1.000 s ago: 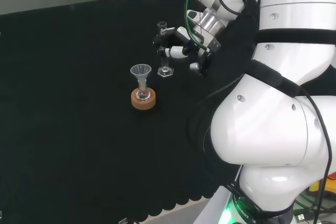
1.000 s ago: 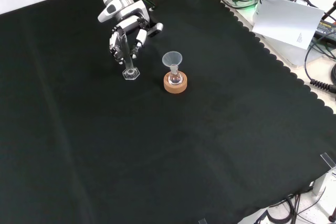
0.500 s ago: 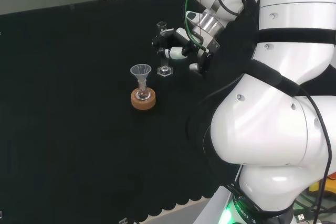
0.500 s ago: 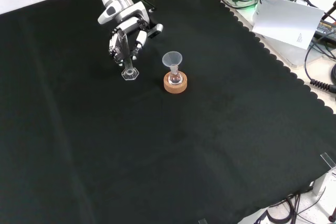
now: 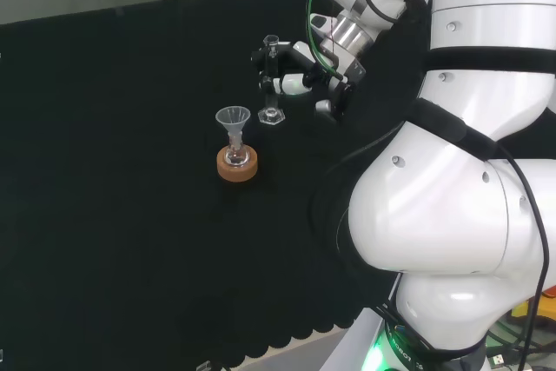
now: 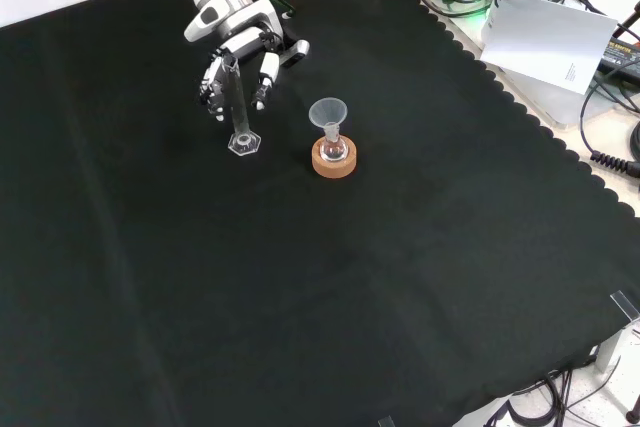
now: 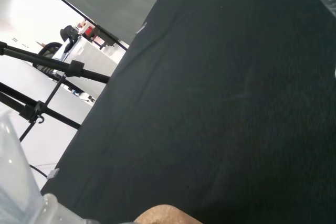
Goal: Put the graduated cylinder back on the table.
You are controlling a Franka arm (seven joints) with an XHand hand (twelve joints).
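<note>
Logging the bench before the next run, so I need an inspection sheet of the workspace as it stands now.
Surface: black cloth over the bench, scalloped edge, no spills seen.
Job's things: cylinder upright, its base on the cloth.
Clutter: funnel in a small flask on a cork ring, to the right of the cylinder in the front view, apart from it.
Hand: hand behind the cylinder's upper part, fingers bent; contact cannot be told.
Cables: green and black leads along the wrist; more cables off the cloth's right edge.
Surroundings: sheet of paper beside the bench; stands and gear in the room behind.
</note>
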